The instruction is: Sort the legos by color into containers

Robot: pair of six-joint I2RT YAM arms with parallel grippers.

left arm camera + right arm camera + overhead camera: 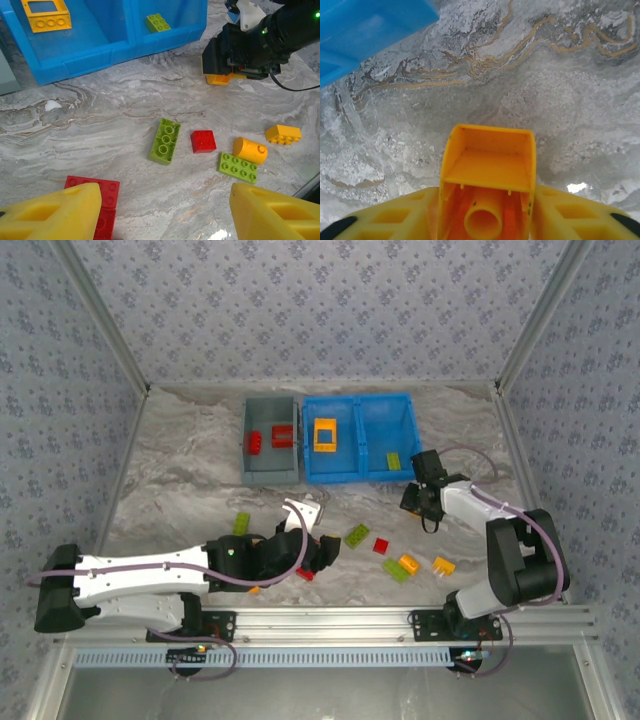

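1. Right wrist view, bottom centre: you have an orange hollow brick (487, 170), open side to the lens, pinched between the yellow fingers (400, 217) of the right gripper (487, 210). The marble table (560, 75) lies beyond it. A corner of the blue bin (365, 30) is in the upper left.
2. Left wrist view, bottom edge: your left gripper (165, 207) is spread wide with nothing between its fingers. A red double brick (100, 187) lies just beside the lower-left finger, partly hidden by it.
3. Same view, centre to right, loose on the table: a long lime brick (165, 140), a small red brick (203, 141), a rounded orange piece (250, 150), a flat lime brick (238, 167) and an orange studded brick (283, 134).
4. Top view, upper centre: the gray bin (270, 476) holds two red bricks (284, 436). The blue bin sits just beside it on the right, with an orange frame (325, 434) in its left compartment and a binned lime brick (394, 461) in its right.
5. Top view: the right gripper hangs near the blue bin's lower-right corner. A lone lime brick (241, 523) lies left of centre.
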